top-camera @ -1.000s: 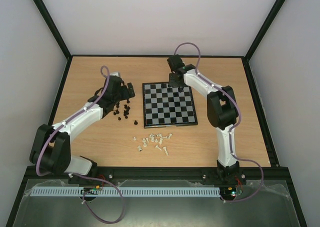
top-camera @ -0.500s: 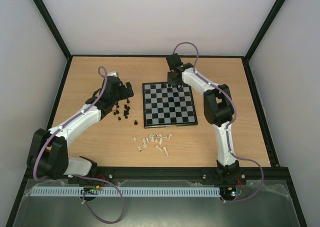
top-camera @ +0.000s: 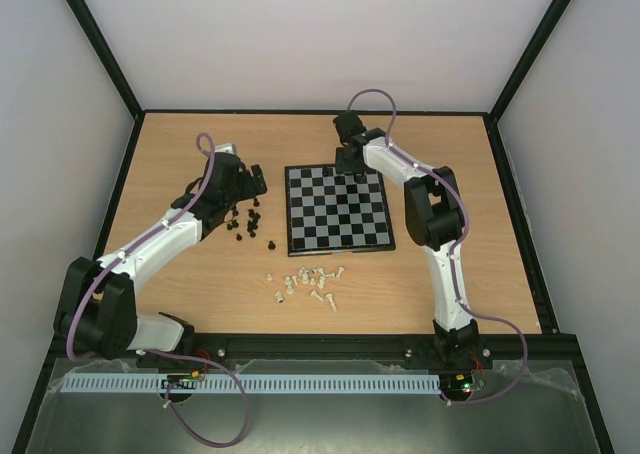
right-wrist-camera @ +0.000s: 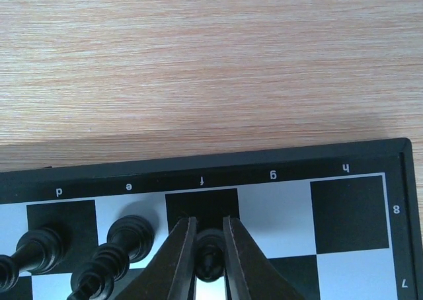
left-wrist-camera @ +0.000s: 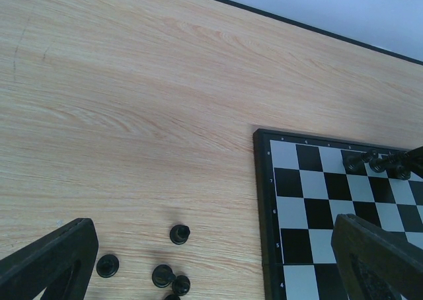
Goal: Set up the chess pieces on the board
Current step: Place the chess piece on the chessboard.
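We see right hand [right-wrist-camera: 208, 230] pinching a black piece [right-wrist-camera: 210, 263] at far edge of the board [right-wrist-camera: 277, 160], open desk [right-wrist-camera: 198, 49] beyond; left hand [left-wrist-camera: 211, 240] wide open, empty.

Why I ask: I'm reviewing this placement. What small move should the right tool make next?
Probably open the right tool just slightly to release the black piece. It is pinched between the fingers over the board's f file, outermost row, and other black pieces stand close beside it, so a wide opening might knock them.
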You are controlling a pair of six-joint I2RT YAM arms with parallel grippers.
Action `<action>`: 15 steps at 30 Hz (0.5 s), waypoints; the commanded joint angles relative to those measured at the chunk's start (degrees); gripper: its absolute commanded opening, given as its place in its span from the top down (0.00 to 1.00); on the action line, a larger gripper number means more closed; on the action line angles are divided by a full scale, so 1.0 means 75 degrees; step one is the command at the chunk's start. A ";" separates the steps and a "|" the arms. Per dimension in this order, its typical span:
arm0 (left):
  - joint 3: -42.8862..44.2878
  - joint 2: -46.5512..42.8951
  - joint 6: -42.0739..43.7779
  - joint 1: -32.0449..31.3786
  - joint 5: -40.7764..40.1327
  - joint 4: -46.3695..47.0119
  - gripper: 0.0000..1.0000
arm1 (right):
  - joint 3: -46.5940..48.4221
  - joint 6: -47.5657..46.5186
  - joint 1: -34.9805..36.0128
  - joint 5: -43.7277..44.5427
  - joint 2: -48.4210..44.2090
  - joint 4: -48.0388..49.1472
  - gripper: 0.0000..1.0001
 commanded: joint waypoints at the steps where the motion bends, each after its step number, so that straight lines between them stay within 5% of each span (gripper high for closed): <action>1: -0.0101 -0.0110 0.0027 -0.0044 -0.0133 0.0140 0.00 | 0.0171 0.0035 -0.0040 -0.0111 0.0208 -0.0084 0.87; 12: -0.0182 -0.0453 -0.0057 -0.0259 -0.0202 -0.0123 0.00 | 0.0104 0.0101 -0.0051 -0.0082 0.0064 -0.0081 0.72; 15: -0.0253 -0.0660 -0.0190 -0.0483 -0.0305 -0.0323 0.00 | -0.0172 0.0175 -0.0060 -0.0066 -0.0284 -0.0006 0.60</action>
